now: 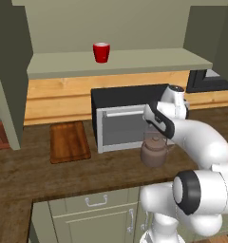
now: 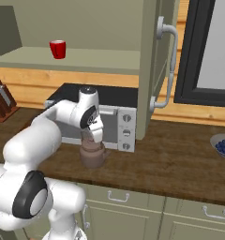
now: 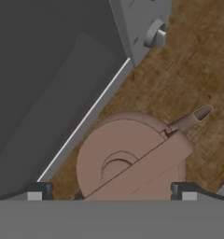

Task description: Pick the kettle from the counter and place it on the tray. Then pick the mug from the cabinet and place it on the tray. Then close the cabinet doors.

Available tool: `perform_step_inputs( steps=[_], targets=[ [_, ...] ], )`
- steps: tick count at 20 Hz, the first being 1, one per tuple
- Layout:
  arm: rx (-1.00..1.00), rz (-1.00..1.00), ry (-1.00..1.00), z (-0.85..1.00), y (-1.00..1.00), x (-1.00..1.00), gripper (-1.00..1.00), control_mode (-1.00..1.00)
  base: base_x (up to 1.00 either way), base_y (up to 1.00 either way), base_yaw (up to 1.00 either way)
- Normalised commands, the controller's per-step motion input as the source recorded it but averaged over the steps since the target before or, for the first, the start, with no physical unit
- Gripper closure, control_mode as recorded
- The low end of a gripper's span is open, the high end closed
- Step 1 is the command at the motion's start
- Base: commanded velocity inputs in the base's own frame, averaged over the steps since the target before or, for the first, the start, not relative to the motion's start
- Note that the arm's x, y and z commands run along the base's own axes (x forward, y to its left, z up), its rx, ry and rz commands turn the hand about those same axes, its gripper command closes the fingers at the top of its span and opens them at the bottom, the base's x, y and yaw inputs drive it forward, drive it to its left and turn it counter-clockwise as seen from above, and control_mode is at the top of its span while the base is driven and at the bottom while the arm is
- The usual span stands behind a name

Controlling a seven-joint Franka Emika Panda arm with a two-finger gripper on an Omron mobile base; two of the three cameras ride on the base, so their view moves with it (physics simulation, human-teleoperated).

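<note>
Right under the wide-open, empty jaws sits the kettle (image 3: 132,156), its handle running diagonally between both fingertips (image 3: 39,190).

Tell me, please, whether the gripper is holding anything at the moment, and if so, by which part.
Nothing is held. The gripper is open, directly above the kettle, its fingertips apart on either side of the arched handle.
</note>
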Motion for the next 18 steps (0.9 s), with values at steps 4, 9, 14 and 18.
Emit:
perform_step_inputs(
  steps=[4,9,14,18],
  targets=[
    [0.0,-0.06,0.02,-0.2,0.0,0.19,-1.0,-1.0,0.0,0.0,0.0],
    [0.0,-0.13,0.01,-0.2,0.0,0.19,-1.0,-1.0,0.0,0.0,0.0],
    [0.0,-0.16,0.12,-0.24,0.0,0.16,-1.0,-1.0,0.0,0.0,0.0],
    [0.0,-0.08,0.17,-0.41,-0.02,0.0,-1.0,-1.0,0.0,0.0,0.0]
  ],
)
